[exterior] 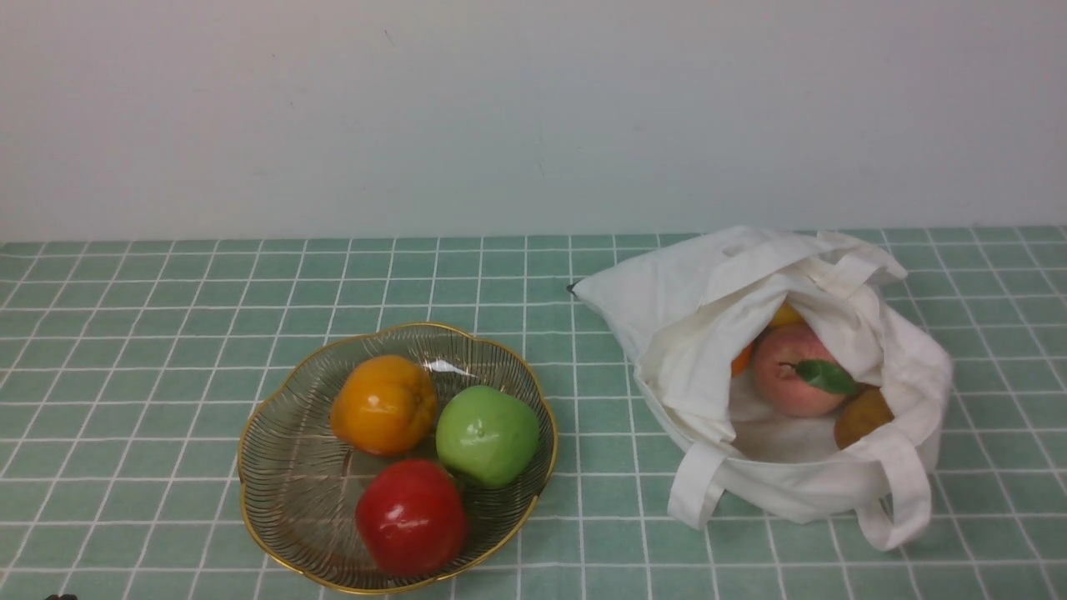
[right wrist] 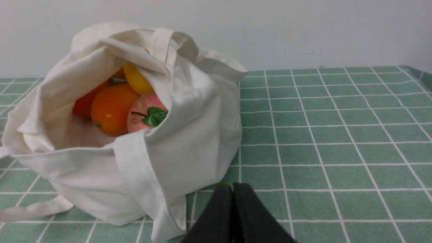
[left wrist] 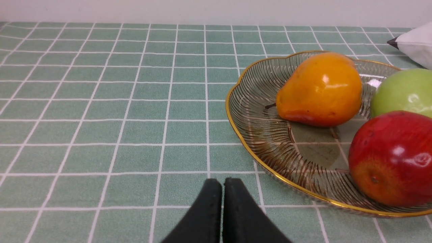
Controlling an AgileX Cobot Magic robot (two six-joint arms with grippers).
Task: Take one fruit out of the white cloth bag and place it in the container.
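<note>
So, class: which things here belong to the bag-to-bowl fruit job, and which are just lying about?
Job:
green apple, in the bowl
white cloth bag
glass bowl

Lying about:
red apple
orange pear
peach, in the bag

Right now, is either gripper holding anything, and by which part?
Nothing is held. The left gripper and right gripper are both shut on nothing; the green apple already sits in the glass bowl.
</note>
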